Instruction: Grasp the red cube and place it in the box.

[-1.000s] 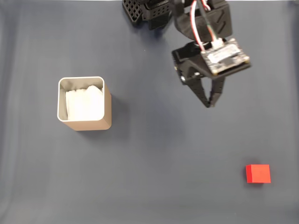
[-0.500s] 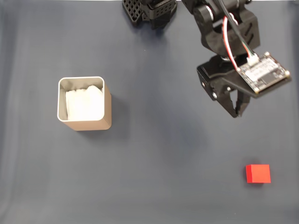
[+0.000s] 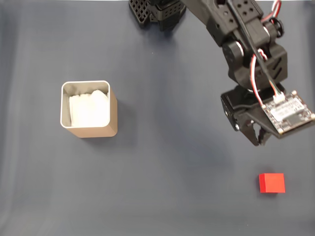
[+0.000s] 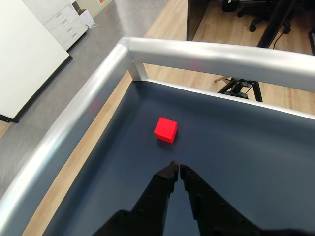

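Red cube (image 3: 271,183) sits alone on the dark blue tabletop (image 3: 162,172), low at the right in the fixed view, flat on one face, nothing touching it. Wrist view shows the same cube (image 4: 165,130) just ahead of the black fingertips, near the corner where the tabletop's raised silver rail (image 4: 74,132) turns. Gripper (image 3: 258,141) hangs above and slightly left of the cube in the fixed view, clear of it, tips pointing down-frame toward it. Fingers nearly together: in the wrist view the two tips (image 4: 175,169) meet with only a hairline gap, nothing held between them. A small circuit board (image 3: 289,112) with red and white wires rides on the gripper body; the black arm (image 3: 241,39) runs back to the top edge of the fixed view. Box (image 3: 88,108) stands upright well away at the left, tan sides, grey rim, white paper (image 3: 88,109) inside.
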`<state>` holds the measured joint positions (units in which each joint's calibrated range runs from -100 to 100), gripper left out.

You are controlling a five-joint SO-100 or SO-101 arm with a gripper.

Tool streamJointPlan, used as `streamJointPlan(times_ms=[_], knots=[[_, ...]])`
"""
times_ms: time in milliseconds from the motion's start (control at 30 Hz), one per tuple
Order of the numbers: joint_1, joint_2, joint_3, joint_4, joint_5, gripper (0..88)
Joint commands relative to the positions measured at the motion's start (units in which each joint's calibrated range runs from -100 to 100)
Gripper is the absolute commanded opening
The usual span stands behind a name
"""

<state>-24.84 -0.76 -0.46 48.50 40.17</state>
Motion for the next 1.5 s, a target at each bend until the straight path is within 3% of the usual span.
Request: streamJointPlan(times_ms=[0,567,1267,1467], knots=[[-0.19,2.19,-5.93,0.37,-0.29,4.2],[0.31,23.48,-26.89,0.7,1.03,9.1],[1.66,31.18,-30.81,0.7,-0.44,36.1],[2.23,29.01,-27.07,0.21,-0.54,38.9]])
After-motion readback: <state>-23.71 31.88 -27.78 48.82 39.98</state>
